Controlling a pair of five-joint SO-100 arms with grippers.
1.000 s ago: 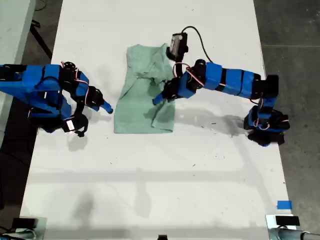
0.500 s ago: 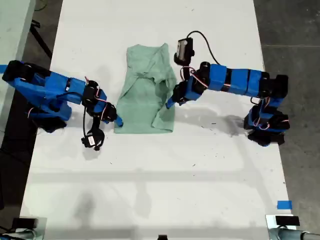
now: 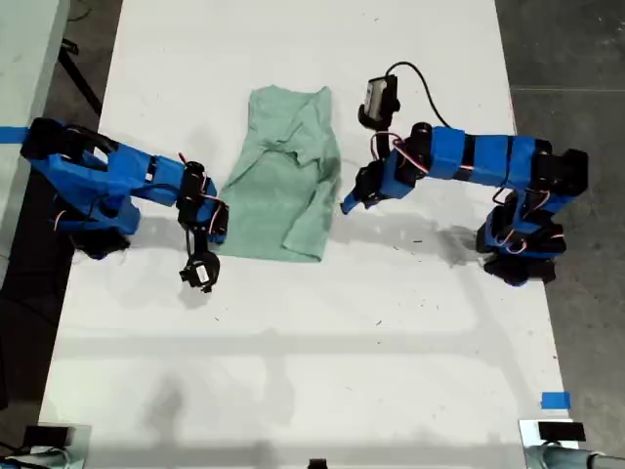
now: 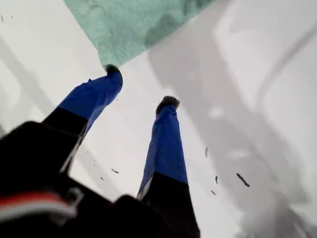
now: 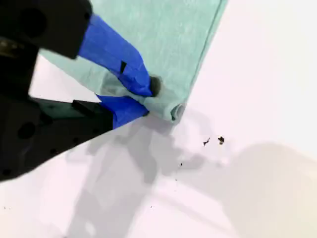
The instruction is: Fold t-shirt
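You have my second gripper (image 5: 148, 99) with its fingers closed on the t-shirt (image 3: 283, 186). They pinch the hem right beside a bottom corner, and a small roll of fabric bulges just past the fingertips. My first gripper (image 4: 140, 85) has its fingers spread wide and holds nothing. Only bare counter (image 3: 342, 342) lies between them. Both fingertips hover above the counter, just off the side of the cloth.

The t-shirt lies flat on the counter between the two sets of fingers. It looks partly folded, with one side laid inward, so I judge the fold is under way but not finished.

Things that could go wrong from here:
- The pinch is shallow and close to the edge. A quick or long pull could slide the hem out from between the closed fingers.
- Those fingers may hold more than one layer, though I cannot tell how many. A lift could then open the existing fold.
- With only one corner held, dragging it would likely skew the whole shirt across the smooth counter instead of creasing it.
- If you close the open fingers where they are, they would catch little or no fabric. Move them onto the cloth first.
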